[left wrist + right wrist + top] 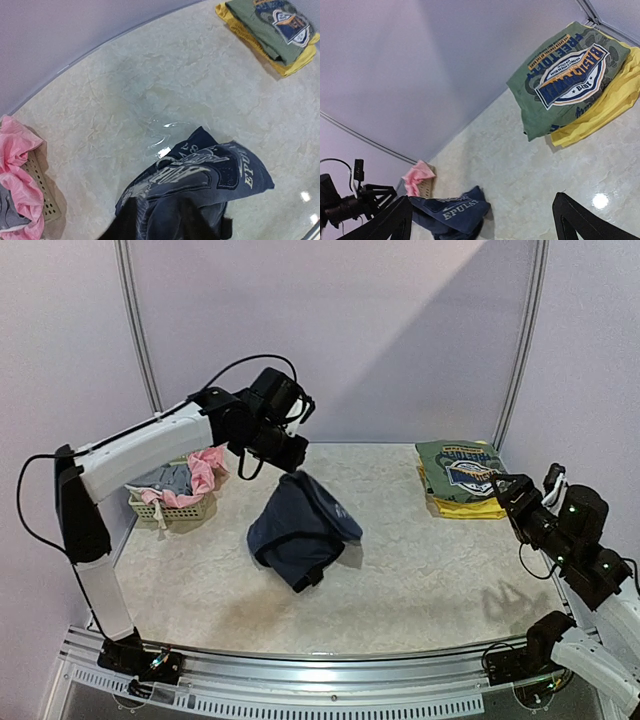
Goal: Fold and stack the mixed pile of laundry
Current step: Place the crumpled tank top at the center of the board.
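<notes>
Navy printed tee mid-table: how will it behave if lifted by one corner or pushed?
The navy tee probably flops: it sits crumpled in loose folds, peaking up under the left gripper. Lifted at one point, it would likely dangle and unfold. Pushed, it would probably bunch rather than slide across the table.

Looks like a robot lab cell: plain lilac screens (400,330) on metal poles (138,330), marble-look worktop (420,560), slotted aluminium rail (330,680) in front, left arm (140,450) and right arm (590,560) bolted there.

navy tee (451,215) lettered "EPULA", green tee (567,75) badge print unreadable
</notes>
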Robot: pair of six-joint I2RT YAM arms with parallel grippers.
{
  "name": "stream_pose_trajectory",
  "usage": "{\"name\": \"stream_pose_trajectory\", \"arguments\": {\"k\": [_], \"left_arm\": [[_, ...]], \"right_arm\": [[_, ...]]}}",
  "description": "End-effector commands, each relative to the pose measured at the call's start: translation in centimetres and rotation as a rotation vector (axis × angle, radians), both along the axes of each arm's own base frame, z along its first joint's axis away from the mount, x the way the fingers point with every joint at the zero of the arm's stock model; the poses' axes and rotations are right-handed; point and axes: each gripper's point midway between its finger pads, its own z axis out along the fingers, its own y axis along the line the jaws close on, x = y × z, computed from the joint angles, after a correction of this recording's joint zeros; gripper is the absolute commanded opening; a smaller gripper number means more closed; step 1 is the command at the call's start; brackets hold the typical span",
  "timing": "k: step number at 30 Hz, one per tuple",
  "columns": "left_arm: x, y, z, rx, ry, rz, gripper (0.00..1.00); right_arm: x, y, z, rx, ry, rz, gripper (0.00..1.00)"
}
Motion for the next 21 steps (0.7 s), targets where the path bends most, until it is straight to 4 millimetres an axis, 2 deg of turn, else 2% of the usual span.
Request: {"name": "stream_pose_trajectory", "arguments": {"k": [1,3,5,8,11,16,19,21], "left_arm": [[1.7,0.4,-3.4,0.070,-0.002,0.053,0.69],[1.6,1.0,-3.6,0.090,-0.032,0.070,0.98],[1.1,1.7,-3.8,0.113,-0.041,0.075,1.00],[-0.5,2.6,-4.5,0.175,-0.026,0.069,0.96],[-2.8,2.8,-5.2,0.216,-0.003,0.048,0.88],[-7.6,1.5,-5.8,0.235,0.006,-0.032,0.82],[-10.9,0.4,-8.0,0.274,0.075,-0.113,0.74],[-12.8,0.1,-9.7,0.304,0.120,-0.149,0.73]], "right_arm": [[1.9,1.6,-1.9,-0.198,0.046,0.080,0.99],[2.8,3.8,-3.3,-0.240,0.083,0.191,0.99],[3.2,6.5,-4.2,-0.266,0.100,0.341,0.99],[3.8,9.2,-6.1,-0.303,0.136,0.498,0.99],[4.3,10.6,-7.8,-0.343,0.174,0.560,0.99],[3.8,14.0,-9.2,-0.479,0.172,0.707,0.99],[3.0,16.7,-9.5,-0.561,0.141,0.809,0.98],[2.6,18.5,-10.3,-0.607,0.135,0.870,0.96]]}}
